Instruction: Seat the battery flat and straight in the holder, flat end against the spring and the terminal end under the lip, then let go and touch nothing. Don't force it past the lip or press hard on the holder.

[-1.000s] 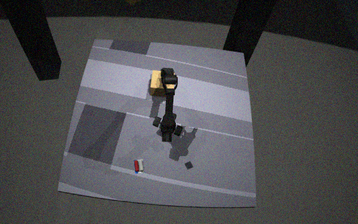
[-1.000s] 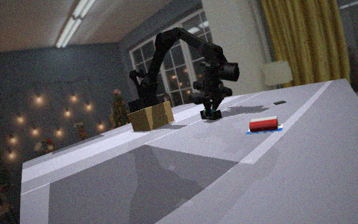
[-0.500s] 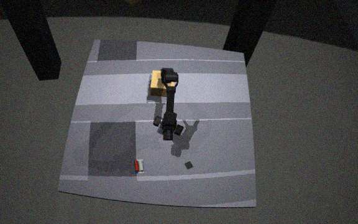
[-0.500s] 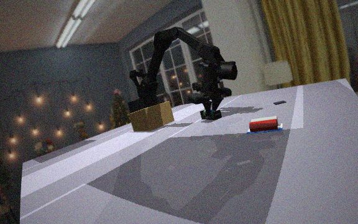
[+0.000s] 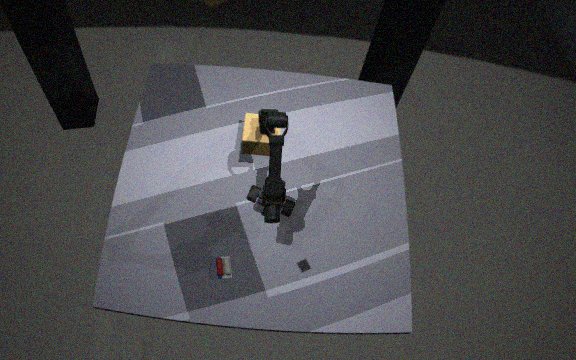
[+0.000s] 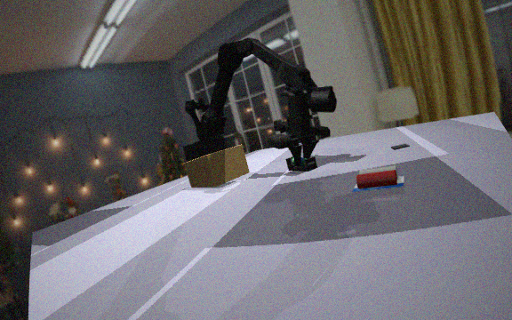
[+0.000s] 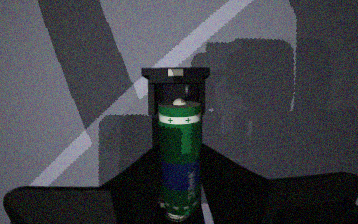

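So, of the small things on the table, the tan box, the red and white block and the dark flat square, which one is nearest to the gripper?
The tan box; the red and white block lies farther from the gripper.

Battery: white band near terminal end carries small green plus signs, two legible. Faint marks on its blue band, too blurred to read. No other readable text anywhere.
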Action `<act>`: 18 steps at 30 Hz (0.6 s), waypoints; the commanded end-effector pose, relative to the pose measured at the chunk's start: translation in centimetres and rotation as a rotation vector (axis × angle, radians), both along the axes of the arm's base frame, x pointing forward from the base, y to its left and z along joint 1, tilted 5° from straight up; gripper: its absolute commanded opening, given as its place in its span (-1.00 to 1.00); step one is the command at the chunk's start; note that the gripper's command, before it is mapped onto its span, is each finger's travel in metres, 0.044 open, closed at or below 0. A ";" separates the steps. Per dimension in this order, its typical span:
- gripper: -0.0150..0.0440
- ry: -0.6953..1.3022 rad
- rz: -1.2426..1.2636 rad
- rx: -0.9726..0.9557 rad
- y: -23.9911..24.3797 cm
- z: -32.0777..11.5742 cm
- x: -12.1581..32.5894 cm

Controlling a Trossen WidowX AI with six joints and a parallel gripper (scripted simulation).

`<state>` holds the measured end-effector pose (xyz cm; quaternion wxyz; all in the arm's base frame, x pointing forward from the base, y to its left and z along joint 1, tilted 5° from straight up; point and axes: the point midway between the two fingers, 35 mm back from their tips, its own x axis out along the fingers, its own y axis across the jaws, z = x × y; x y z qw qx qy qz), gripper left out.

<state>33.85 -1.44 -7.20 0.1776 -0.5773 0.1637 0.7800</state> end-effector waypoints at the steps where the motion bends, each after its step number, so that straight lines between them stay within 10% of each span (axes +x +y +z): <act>1: -0.20 -0.028 -0.001 -0.020 -0.2 -0.2 0.1; 18: -0.20 -0.094 -0.007 -0.052 -0.1 -0.3 -0.2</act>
